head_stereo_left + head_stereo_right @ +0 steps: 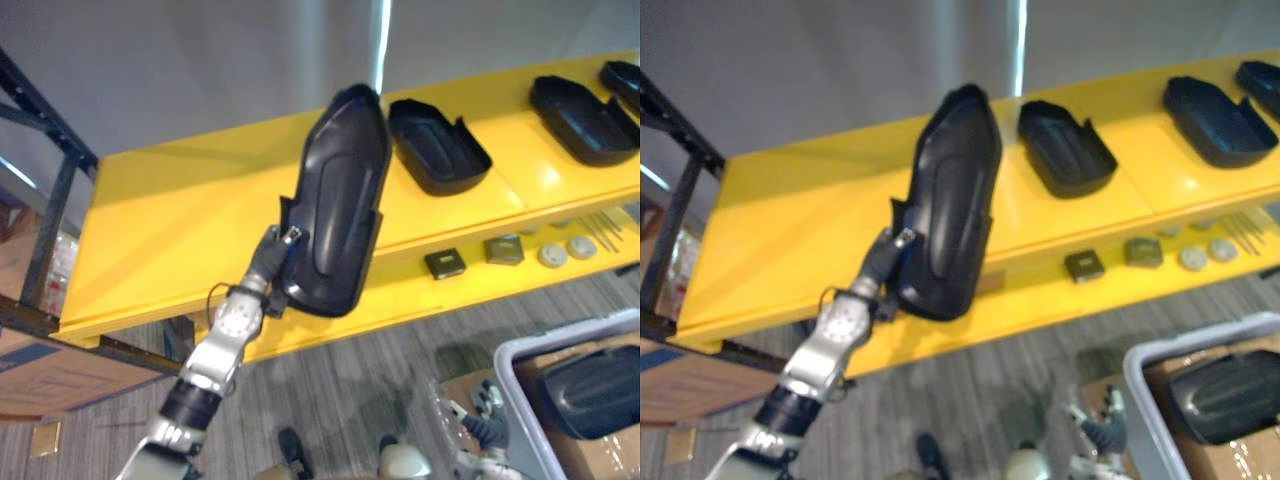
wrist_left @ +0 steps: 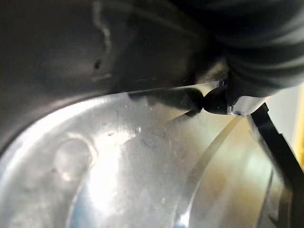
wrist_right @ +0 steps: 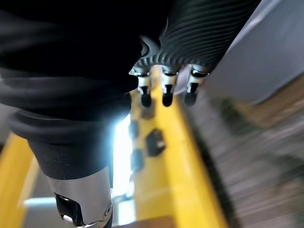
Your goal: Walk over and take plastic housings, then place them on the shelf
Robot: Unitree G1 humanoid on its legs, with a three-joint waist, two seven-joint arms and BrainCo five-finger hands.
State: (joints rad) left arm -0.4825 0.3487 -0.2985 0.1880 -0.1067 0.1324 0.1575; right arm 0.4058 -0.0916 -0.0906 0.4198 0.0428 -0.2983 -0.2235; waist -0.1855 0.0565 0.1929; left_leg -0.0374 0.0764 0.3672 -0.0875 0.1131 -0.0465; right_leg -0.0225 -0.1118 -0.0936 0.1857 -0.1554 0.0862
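fingers of the left hand (image 1: pixel 275 258) grip a housing (image 1: pixel 338 200) over the shelf (image 1: pixel 170 220), not yet set down

the shelf is the biggest thing here, its yellow top running across both eye views. three more housings lie on it to the right of the arm, hollow side up: one (image 1: pixel 437 145) close by the held piece, one (image 1: pixel 583 118) further along, and one (image 1: pixel 622 78) at the picture's edge. so part of the job looks done.

the held housing stands on end in the air in front of the shelf top, its lower end in the left hand. most of the fingers are hidden behind the shell. nothing else carries it, though, and the left wrist view shows a dark tip pressed to its glossy inside, so i read the grip as closed on it. i cannot tell whether it touches the shelf; it looks clear of it.

a grey bin (image 1: pixel 520 365) sits low on the right with a spare housing (image 1: pixel 590 390) inside. the right hand (image 1: pixel 487 412) hangs just beside the bin, its fingers loose, near straight and empty.

small parts (image 1: pixel 445 263) lie on the lower ledge, apart from all this.

what is left, as i judge it: lower this housing onto the bare yellow stretch left of the row, let go, then fetch the one in the bin.
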